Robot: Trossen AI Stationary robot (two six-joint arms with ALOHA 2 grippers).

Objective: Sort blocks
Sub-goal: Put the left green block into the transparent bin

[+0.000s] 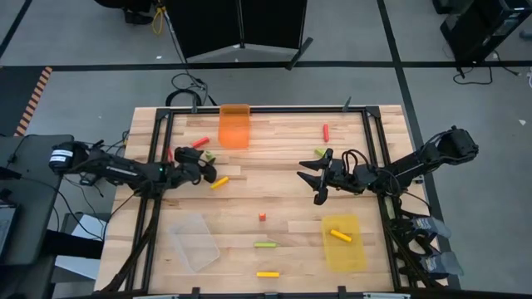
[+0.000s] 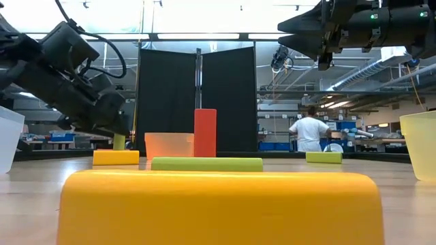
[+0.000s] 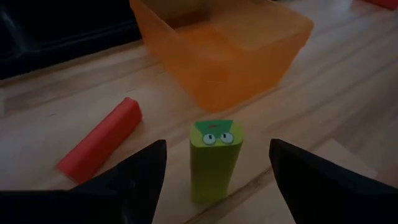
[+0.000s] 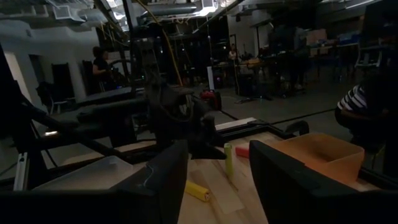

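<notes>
A: What is shown from above?

B: A wooden desk is seen with both arms over it. The left gripper is held low near the orange bin, with a lime green block just ahead of it, a red block near the bin and a yellow block just beside the fingers. The right gripper is held over the middle right of the desk, its fingers spread apart and holding nothing. A yellow block is seen lying inside the yellow bin. A clear bin is set at the front left. Other blocks are scattered well apart: a red one at the back, a small red one in the middle, a green one and a yellow one at the front.

A: And from desk height?

B: A yellow block fills the foreground, with a green bar behind it and the small red block standing upright further back.

A: The left wrist view?

B: The green block is seen standing upright between the open fingers, untouched on either side. The red block lies beside it, the orange bin beyond.

A: The right wrist view?

B: The right fingers are shown apart, with the left arm farther off across the desk.
</notes>
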